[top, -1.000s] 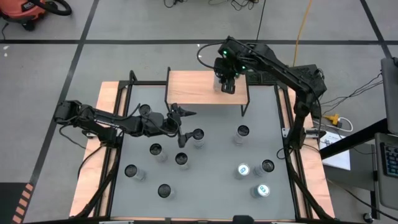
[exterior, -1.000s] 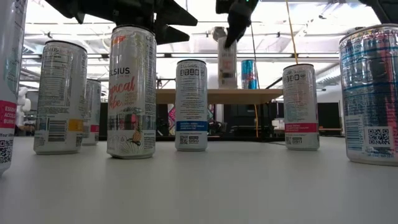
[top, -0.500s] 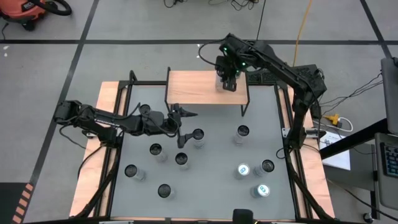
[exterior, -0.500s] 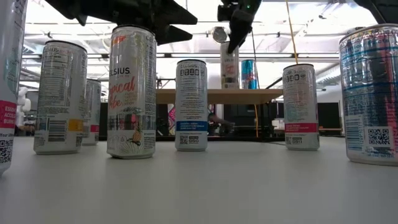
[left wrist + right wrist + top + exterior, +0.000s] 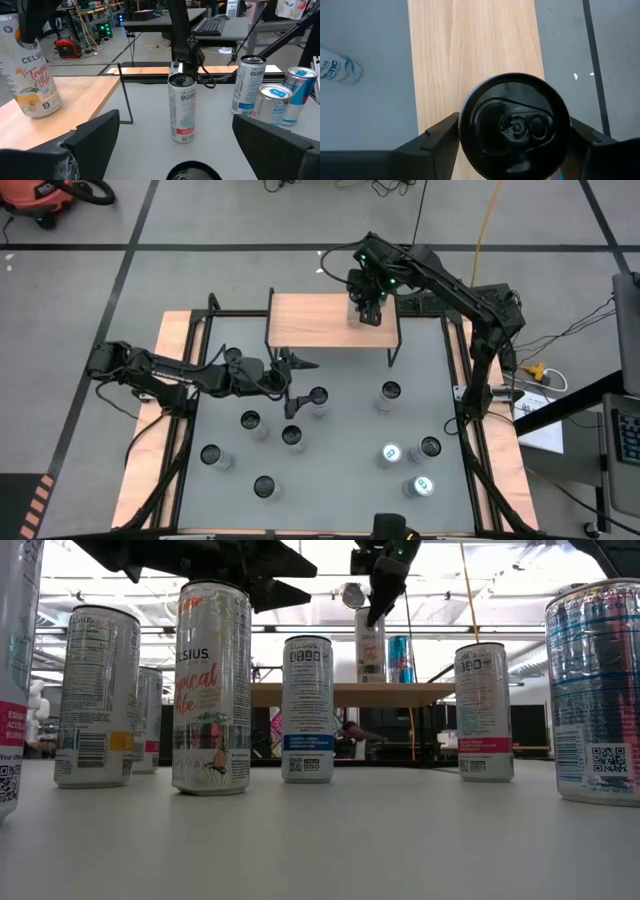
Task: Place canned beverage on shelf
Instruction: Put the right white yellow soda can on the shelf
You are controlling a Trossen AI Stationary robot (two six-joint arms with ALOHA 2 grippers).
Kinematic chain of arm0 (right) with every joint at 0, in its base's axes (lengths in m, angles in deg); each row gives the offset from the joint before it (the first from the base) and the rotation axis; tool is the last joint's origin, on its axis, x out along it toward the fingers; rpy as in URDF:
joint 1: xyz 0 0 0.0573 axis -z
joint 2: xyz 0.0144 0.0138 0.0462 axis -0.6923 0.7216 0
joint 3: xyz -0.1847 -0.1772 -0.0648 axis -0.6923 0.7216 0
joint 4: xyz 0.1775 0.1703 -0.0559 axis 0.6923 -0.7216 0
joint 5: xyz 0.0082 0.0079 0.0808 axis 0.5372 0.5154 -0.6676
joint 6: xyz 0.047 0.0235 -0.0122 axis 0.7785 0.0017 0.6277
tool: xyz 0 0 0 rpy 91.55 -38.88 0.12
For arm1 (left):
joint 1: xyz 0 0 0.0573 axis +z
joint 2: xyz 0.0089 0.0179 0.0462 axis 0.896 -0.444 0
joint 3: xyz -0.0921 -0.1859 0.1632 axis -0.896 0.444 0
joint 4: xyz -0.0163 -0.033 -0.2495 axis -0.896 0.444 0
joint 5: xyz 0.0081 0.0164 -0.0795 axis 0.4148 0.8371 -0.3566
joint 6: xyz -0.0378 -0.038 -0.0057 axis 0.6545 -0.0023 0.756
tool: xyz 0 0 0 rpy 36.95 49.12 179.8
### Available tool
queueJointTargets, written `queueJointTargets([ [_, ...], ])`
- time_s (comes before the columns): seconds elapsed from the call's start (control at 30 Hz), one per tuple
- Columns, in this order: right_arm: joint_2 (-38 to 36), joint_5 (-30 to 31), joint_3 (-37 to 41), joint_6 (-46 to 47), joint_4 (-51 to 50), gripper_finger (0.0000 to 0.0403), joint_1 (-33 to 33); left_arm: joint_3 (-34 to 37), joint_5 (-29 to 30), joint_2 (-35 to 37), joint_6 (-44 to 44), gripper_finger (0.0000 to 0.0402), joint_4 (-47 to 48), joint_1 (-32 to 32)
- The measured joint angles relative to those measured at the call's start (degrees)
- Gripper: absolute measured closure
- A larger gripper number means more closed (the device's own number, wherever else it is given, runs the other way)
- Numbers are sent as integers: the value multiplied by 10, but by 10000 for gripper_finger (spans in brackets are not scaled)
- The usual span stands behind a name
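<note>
black-topped can (image 5: 514, 125) on shelf (image 5: 470, 45), between right end effector (image 5: 368, 308) fingers

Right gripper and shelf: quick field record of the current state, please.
right gripper: above the shelf's right end, straddling a can
can: upright on the plank, black pull-tab top between the fingers
grip: contact cannot be told
shelf: light wood top, at the table's far edge
left gripper: open, empty, above the table near a can
table: grey, ten more cans standing on it
</note>
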Motion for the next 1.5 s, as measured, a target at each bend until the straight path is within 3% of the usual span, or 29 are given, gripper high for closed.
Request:
queueJointTargets([
  [1.13,13,-31,0,-44,41,169,26,0,1,0,0,11,0,7],
  [1.5,13,-27,0,-47,59,143,26,0,1,0,0,11,0,7],
])
